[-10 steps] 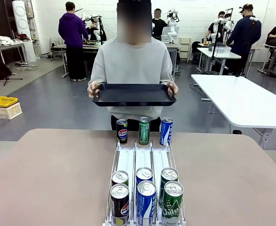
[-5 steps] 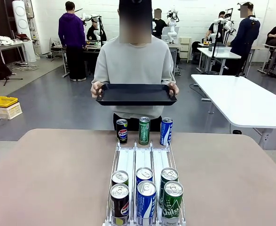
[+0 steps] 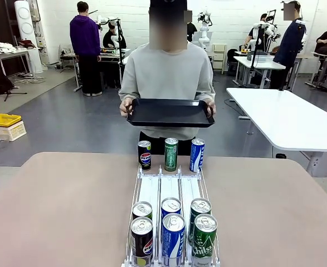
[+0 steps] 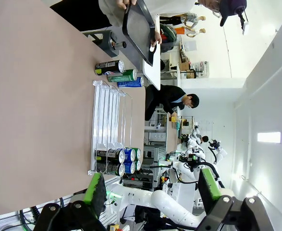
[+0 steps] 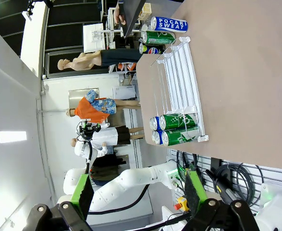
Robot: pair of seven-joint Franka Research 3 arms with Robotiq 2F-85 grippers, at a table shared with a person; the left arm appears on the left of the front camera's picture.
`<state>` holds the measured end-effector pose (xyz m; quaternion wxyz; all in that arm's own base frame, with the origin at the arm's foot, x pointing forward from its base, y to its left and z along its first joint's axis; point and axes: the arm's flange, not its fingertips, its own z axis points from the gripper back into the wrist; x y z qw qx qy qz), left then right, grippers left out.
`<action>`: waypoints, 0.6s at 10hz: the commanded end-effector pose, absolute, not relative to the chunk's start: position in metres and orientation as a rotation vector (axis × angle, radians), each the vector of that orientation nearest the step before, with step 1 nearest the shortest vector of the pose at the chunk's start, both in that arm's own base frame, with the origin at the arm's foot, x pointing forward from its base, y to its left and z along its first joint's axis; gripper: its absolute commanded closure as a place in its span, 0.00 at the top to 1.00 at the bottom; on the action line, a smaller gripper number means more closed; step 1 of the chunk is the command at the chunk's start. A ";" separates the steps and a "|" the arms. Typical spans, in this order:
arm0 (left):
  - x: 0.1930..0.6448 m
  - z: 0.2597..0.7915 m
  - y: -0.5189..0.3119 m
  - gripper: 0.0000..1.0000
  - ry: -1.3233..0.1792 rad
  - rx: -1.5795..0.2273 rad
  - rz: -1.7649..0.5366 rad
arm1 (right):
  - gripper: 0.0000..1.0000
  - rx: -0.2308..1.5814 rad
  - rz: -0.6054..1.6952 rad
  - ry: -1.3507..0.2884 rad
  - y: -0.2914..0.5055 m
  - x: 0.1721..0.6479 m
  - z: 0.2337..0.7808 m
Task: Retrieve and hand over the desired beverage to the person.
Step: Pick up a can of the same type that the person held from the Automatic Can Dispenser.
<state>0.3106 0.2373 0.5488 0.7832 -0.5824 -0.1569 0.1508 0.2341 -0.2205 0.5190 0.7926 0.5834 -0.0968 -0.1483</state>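
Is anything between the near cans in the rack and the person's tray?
Yes: three upright cans stand in a row at the rack's far end, between the near cans and the tray the person holds.

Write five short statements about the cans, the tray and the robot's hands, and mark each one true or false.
1. The person is holding a black tray. True.
2. The left hand is closed on a can. False: it is open and holds nothing.
3. Six cans stand at the near end of the rack, two per lane. True.
4. At the rack's far end, in the front view, the blue can stands left of the black can. False: the blue can is on the right and the black can on the left, with the green can between them.
5. The right hand is open. True.
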 end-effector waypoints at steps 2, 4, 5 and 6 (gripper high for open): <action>0.311 0.550 0.238 1.00 -0.347 -1.269 0.318 | 1.00 1.277 -0.312 -0.224 -0.221 0.235 0.519; 0.311 0.550 0.238 1.00 -0.347 -1.269 0.318 | 1.00 1.277 -0.312 -0.224 -0.221 0.235 0.519; 0.311 0.550 0.238 1.00 -0.347 -1.269 0.318 | 1.00 1.277 -0.312 -0.224 -0.221 0.235 0.519; 0.311 0.550 0.238 1.00 -0.347 -1.269 0.318 | 1.00 1.277 -0.312 -0.224 -0.221 0.235 0.519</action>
